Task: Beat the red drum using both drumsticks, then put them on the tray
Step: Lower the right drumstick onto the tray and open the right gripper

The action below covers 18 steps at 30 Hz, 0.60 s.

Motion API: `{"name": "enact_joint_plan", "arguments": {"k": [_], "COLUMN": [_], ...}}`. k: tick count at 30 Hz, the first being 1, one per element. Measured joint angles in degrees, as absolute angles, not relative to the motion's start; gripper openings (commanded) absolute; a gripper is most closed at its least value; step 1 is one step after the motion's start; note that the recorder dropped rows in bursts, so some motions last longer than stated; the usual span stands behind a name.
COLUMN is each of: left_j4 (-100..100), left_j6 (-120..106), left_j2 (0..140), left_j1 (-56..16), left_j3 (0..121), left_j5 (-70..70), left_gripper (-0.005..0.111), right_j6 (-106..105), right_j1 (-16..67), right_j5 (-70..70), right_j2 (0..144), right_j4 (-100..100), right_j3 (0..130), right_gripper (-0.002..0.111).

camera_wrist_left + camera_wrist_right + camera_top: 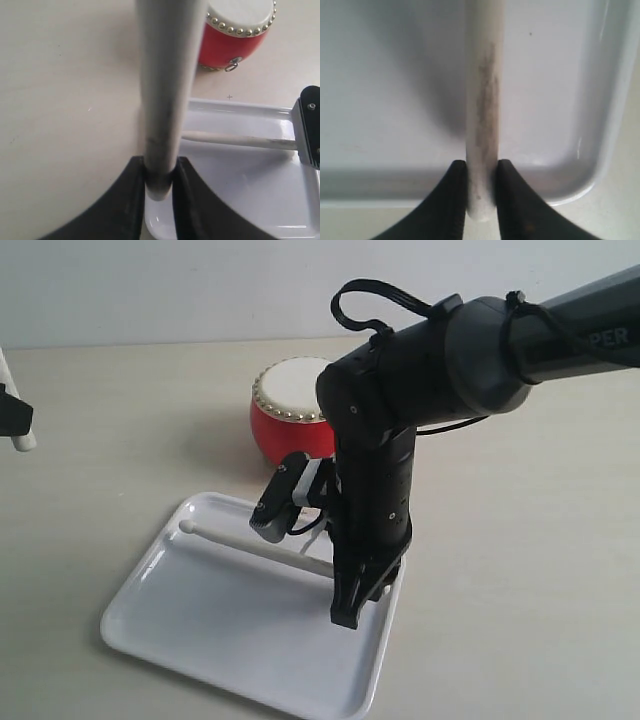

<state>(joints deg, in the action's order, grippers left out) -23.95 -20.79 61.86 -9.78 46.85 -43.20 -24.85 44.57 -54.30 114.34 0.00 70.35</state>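
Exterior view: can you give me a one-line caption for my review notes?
Right gripper holds a drumstick across the white tray, with the red drum beyond it.

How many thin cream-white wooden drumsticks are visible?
2. One drumstick is clamped in the right gripper, across the flat white plastic tray; the other drumstick is clamped in the left gripper, away from the tray.

The red drum (280, 440) stands upright in the upper middle of the exterior view. Its body is glossy red, and gold studs ring its cream skin. The tray (220, 640), white and flat with a low rim, lies in the lower middle, near the drum. One drumstick (250, 543) lies across the tray with its rounded tip toward the left. The right gripper (481, 170) pinches its other end. The second drumstick (165, 100) is pinched by the left gripper (160, 170) at the left edge, well apart from the tray.
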Motion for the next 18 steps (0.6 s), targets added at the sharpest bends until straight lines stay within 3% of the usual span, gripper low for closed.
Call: {"name": "enact_joint_plan", "arguments": {"k": [7, 13, 18], "left_j4": [-24.05, -29.49, -39.89], "left_j6": [-20.79, -21.33, -26.22], "left_j2": [61.86, 61.86, 61.97], "left_j1": [-9.78, -9.78, -9.78], "left_j3": [46.85, 44.82, 37.2], "left_j5": [-43.31, -44.06, -40.03], "left_gripper": [0.0, 0.0, 0.0], "right_j6": [-24.72, -20.08, -14.61], "right_j1": [44.57, 44.57, 44.57], "right_j5": [-54.24, -55.85, -48.86], "right_j2": [114.34, 112.88, 102.79], "right_j4": [0.0, 0.0, 5.52], "right_j3": [70.35, 70.32, 70.22], "right_gripper": [0.032, 0.032, 0.032]}}
